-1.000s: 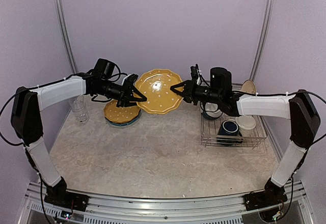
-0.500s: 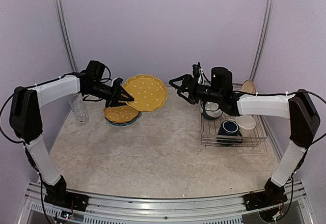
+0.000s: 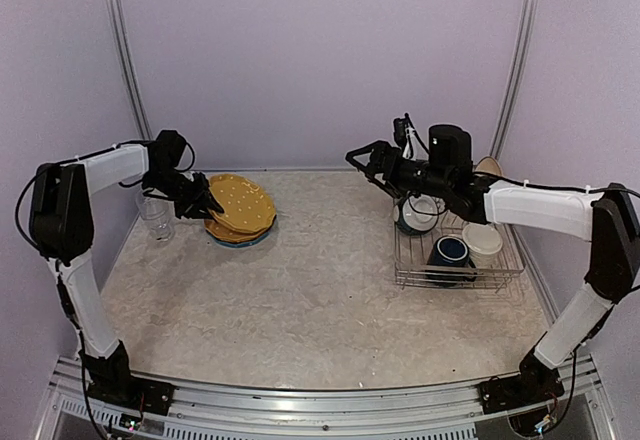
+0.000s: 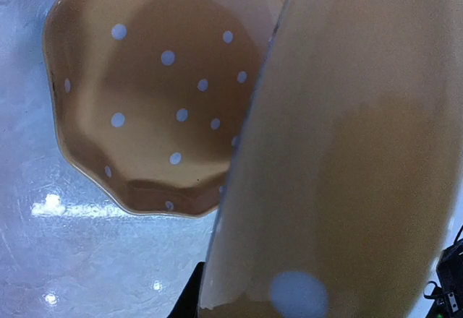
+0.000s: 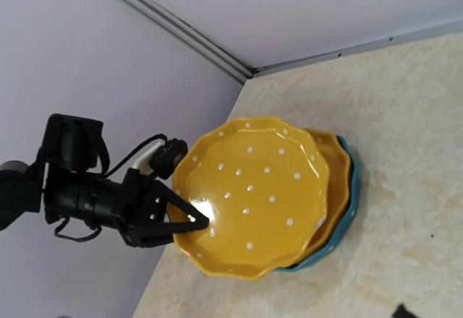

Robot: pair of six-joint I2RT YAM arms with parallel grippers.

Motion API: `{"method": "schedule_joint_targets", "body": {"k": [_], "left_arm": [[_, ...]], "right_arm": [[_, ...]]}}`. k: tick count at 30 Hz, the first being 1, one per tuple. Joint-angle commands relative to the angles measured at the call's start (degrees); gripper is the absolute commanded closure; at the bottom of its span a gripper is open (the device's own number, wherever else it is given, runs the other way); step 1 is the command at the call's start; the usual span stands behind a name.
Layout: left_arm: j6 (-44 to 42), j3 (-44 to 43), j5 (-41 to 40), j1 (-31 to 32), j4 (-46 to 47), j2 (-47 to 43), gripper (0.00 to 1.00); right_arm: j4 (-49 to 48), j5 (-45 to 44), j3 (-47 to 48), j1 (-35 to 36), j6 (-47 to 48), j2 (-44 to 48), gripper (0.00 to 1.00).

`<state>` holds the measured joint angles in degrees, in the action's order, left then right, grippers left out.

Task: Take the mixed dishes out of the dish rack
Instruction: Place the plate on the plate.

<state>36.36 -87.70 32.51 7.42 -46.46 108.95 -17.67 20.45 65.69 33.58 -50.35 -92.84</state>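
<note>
My left gripper [image 3: 208,205] is shut on the rim of a yellow white-dotted plate [image 3: 243,200], which lies tilted over an orange plate [image 5: 336,166] and a blue plate [image 5: 340,238] stacked at the back left. In the left wrist view the held plate [image 4: 347,152] fills the right side above the orange plate [image 4: 159,94]. My right gripper [image 3: 362,158] hangs open and holds nothing, left of the dish rack [image 3: 455,278]. The rack holds a teal bowl [image 3: 418,215], a dark blue mug [image 3: 450,252], a cream mug [image 3: 483,243] and a cream plate [image 3: 488,168].
A clear glass tumbler [image 3: 155,217] stands just left of the plate stack, under my left forearm. The enclosure's back wall runs close behind the stack and the rack. The rack sits against the right wall.
My right gripper let go of the yellow plate, opened and drew back toward the rack. My left arm carried the plate left and down onto the stack.
</note>
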Motion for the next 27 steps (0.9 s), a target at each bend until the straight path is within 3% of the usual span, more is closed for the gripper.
{"method": "schedule_joint_targets", "body": {"k": [1,21,27], "left_arm": [[-3.8,-4.8,0.5,0.2,0.4,0.4,1.00],[-5.0,-8.7,2.8,-2.8,-1.7,8.4,1.00],[-5.2,-9.1,1.5,-2.9,-2.1,9.4,0.85]], "right_arm": [[2.6,-1.9,-1.9,-0.7,2.5,3.0,0.07],[5.0,-4.3,-3.1,-1.0,5.3,6.8,0.07],[6.2,-5.2,-3.4,-1.1,6.1,8.2,0.07]]}}
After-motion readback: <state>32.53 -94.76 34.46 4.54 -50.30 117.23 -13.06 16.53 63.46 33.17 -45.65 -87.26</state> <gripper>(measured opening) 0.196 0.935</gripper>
